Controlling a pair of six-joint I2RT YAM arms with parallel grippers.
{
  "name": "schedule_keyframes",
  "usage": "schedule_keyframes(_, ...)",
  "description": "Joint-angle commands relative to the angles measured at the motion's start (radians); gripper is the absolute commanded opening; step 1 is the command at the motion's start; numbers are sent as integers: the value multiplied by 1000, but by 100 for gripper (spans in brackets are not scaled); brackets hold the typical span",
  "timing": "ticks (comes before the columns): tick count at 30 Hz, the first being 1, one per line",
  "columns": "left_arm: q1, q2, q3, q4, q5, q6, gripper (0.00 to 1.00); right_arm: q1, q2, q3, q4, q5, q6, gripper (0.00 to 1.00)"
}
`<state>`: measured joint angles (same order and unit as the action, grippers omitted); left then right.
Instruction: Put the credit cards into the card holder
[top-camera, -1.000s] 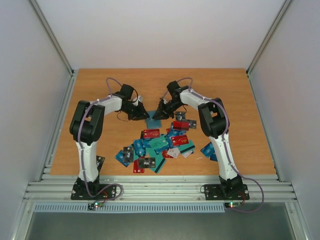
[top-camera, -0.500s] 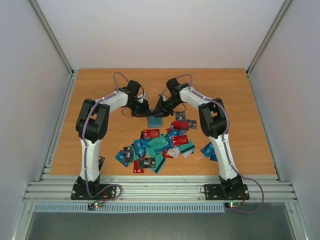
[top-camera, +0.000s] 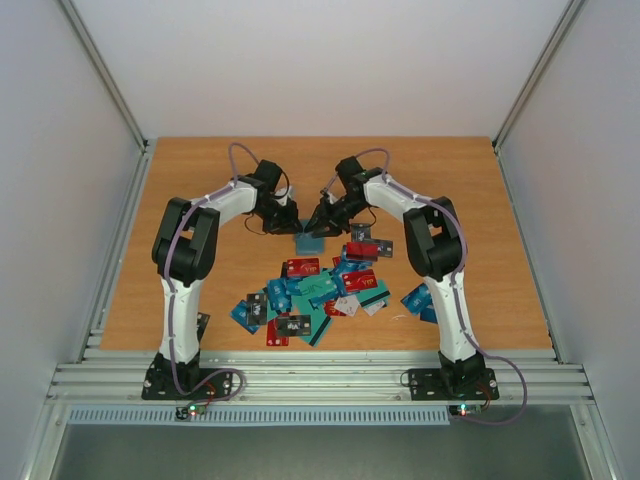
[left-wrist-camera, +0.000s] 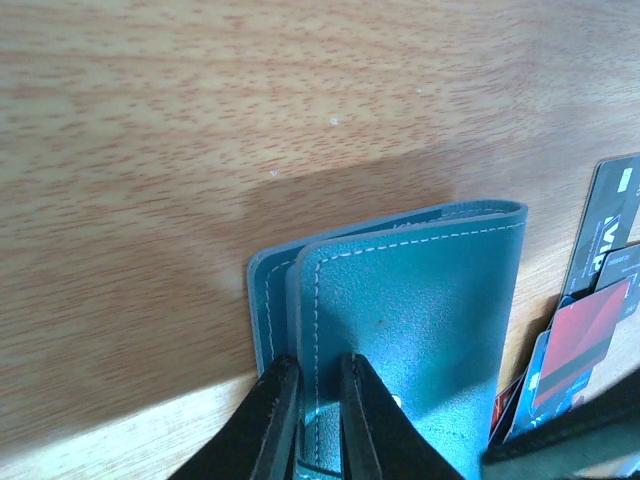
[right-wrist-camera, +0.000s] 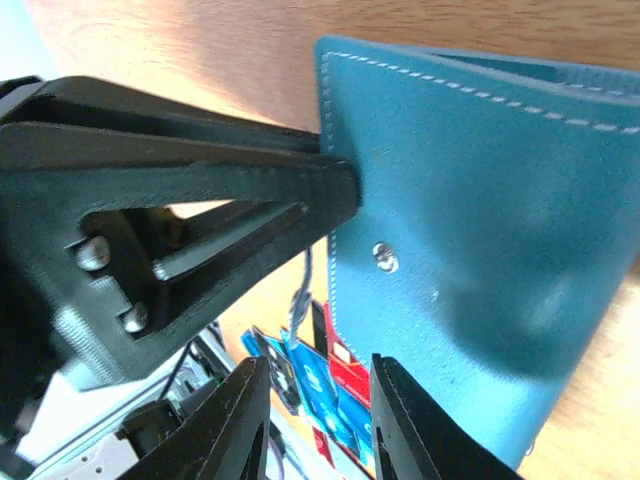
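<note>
Gently now: hold the left gripper (left-wrist-camera: 318, 372) pinched narrow on the wallet (left-wrist-camera: 420, 320), lying at twelve o'clock from the heap of cards (top-camera: 315, 290); slide the right gripper (right-wrist-camera: 320, 370), fingers parted and empty, onto the other flap and peel slowly
</note>
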<state>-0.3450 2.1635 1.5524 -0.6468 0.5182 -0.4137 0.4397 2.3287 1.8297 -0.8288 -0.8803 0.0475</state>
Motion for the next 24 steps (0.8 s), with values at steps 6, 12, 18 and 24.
schedule_keyframes(6, -6, 42, 0, -49, -55, 16, 14, 16, -86, -61, 96, -19, 58, 28)
schedule_keyframes(12, -6, 41, 2, -48, -55, 17, 14, 42, -77, -57, 86, -19, 52, 25)
schedule_keyframes(18, -8, 42, 2, -48, -55, 18, 13, 51, -42, -26, 39, 14, 48, 22)
schedule_keyframes(24, -8, 41, 3, -48, -55, 19, 13, 53, -25, -3, 17, 33, 47, 20)
